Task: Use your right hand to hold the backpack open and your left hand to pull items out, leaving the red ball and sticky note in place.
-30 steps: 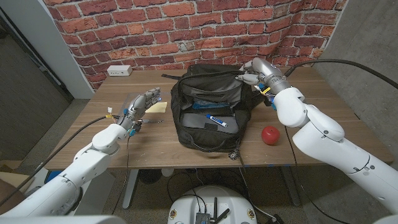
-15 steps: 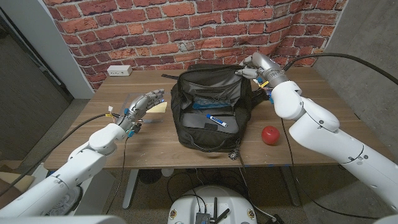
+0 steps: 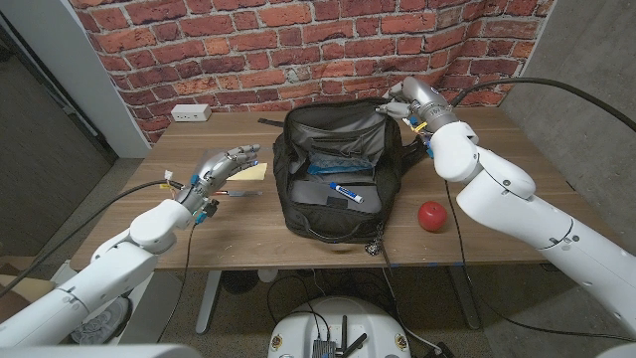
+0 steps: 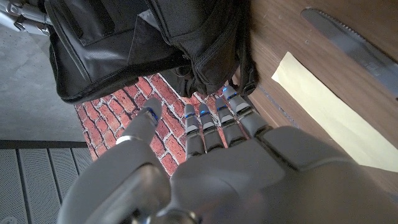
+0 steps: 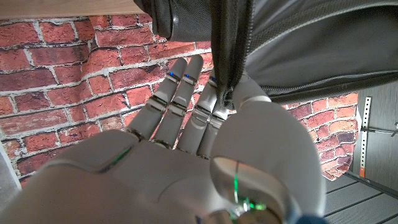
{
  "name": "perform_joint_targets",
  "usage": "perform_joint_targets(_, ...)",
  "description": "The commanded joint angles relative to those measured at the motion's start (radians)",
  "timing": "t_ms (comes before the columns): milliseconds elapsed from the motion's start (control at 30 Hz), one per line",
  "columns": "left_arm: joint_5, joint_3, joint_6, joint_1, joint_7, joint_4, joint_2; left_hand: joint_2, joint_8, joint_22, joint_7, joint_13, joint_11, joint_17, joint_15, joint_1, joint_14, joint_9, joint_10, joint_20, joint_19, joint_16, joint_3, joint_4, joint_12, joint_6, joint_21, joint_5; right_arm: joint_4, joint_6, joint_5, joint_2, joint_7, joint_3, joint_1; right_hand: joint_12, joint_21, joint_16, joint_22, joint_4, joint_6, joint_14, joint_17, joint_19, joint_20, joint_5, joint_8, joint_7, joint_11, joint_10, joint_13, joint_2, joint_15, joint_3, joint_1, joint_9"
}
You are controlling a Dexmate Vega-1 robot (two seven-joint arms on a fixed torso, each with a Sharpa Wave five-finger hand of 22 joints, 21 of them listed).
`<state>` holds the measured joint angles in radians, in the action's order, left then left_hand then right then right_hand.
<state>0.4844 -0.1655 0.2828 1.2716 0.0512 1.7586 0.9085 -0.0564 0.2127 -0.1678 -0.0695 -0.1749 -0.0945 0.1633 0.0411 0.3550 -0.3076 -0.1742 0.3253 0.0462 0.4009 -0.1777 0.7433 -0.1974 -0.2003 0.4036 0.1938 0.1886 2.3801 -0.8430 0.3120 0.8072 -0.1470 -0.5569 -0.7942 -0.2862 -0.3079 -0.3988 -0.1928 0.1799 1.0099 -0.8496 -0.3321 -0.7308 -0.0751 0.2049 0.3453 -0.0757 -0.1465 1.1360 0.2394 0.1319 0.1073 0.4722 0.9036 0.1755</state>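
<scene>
Head view: the backpack (image 3: 338, 174) stands in the middle of the bench (image 3: 248, 224), its main compartment gaping toward the robot. The right robot hand (image 3: 402, 102) pinches the bag's upper rim at the far right corner and lifts it, so the holding-open part looks done. Inside the backpack lie a marker (image 3: 345, 191) on a dark flat item, and something blue (image 3: 326, 166) behind it; nothing from the bag appears set out beside it, so the pulling-out seems not yet begun. The left robot hand (image 3: 221, 167) hovers left of the backpack, fingers spread and holding nothing. The sticky note (image 3: 251, 170) lies on the bench left of the backpack, just beside that hand, with a knife (image 3: 231, 194) close by. The red ball (image 3: 431, 215) sits right of the backpack, untouched.

Left wrist view: the left robot hand's fingers (image 4: 214, 121) reach toward the backpack (image 4: 130, 43), apart from it; the sticky note (image 4: 336, 115) and knife (image 4: 354, 43) lie alongside.

Right wrist view: the right robot hand (image 5: 205, 134) clamps the backpack's zipper edge (image 5: 225, 56) between thumb and finger.
</scene>
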Motion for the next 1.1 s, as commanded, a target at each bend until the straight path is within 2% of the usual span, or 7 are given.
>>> perform_joint_targets(33,-0.068,0.060,0.010,0.080,0.039,0.071,0.036,0.013,0.009,0.000,-0.005,-0.001,-0.004,0.000,0.075,0.027,-0.018,-0.004,0.026,0.060,0.020,-0.007,-0.013,0.000,-0.008,0.022,0.007,0.002,-0.028,-0.014,-0.033,-0.010,-0.022,-0.029,0.046,-0.002,-0.011,0.006,-0.006,-0.005,0.028,-0.010,-0.003,-0.010,-0.128,0.005,0.000,-0.012,0.002,0.005,0.002,0.018,0.129,-0.002,0.027,0.016)
perform_joint_targets(200,-0.101,0.079,0.005,0.104,0.045,0.102,0.046,0.030,0.007,0.000,-0.012,-0.001,-0.013,0.000,0.085,0.051,-0.034,-0.004,0.038,0.064,0.031,-0.008,-0.020,0.000,-0.006,0.029,0.008,0.002,-0.033,-0.020,-0.046,-0.011,-0.029,-0.032,0.057,-0.001,-0.013,0.006,-0.006,-0.006,0.026,-0.014,-0.004,-0.011,-0.128,0.006,-0.003,-0.011,0.009,0.009,0.001,0.019,0.128,-0.003,0.028,0.017)
perform_joint_targets(567,-0.206,0.140,-0.029,0.155,0.054,0.184,0.080,0.067,0.004,-0.001,-0.038,-0.001,-0.033,0.000,0.106,0.110,-0.049,-0.005,0.052,0.085,0.018,-0.004,-0.034,0.000,0.000,0.044,-0.003,0.002,-0.059,-0.005,-0.076,-0.028,-0.057,-0.037,0.077,0.001,-0.016,0.010,-0.005,-0.007,0.027,-0.017,-0.006,-0.013,-0.129,0.008,-0.009,-0.006,0.012,0.009,0.003,0.017,0.127,-0.006,0.030,0.017)
perform_joint_targets(867,-0.280,0.196,-0.065,0.207,0.043,0.251,0.088,0.094,0.010,-0.002,-0.050,-0.001,-0.039,0.000,0.129,0.168,-0.079,-0.007,0.088,0.092,0.020,-0.006,-0.049,0.003,-0.004,0.080,-0.003,0.002,-0.075,0.011,-0.084,-0.034,-0.073,-0.047,0.092,0.003,-0.019,0.012,-0.005,-0.006,0.030,-0.021,-0.008,-0.013,-0.129,0.009,-0.012,-0.002,0.012,0.008,0.005,0.017,0.128,-0.007,0.035,0.017)
perform_joint_targets(1100,-0.348,0.220,-0.070,0.218,0.011,0.285,0.094,0.106,0.002,-0.002,-0.069,-0.001,-0.042,0.000,0.136,0.196,-0.099,-0.007,0.107,0.093,0.026,-0.008,-0.058,0.004,-0.004,0.073,-0.001,0.002,-0.089,0.029,-0.090,-0.040,-0.080,-0.054,0.097,0.003,-0.021,0.015,-0.005,-0.006,0.030,-0.020,-0.008,-0.014,-0.128,0.010,-0.015,-0.003,0.014,0.009,0.006,0.016,0.127,-0.008,0.037,0.018)
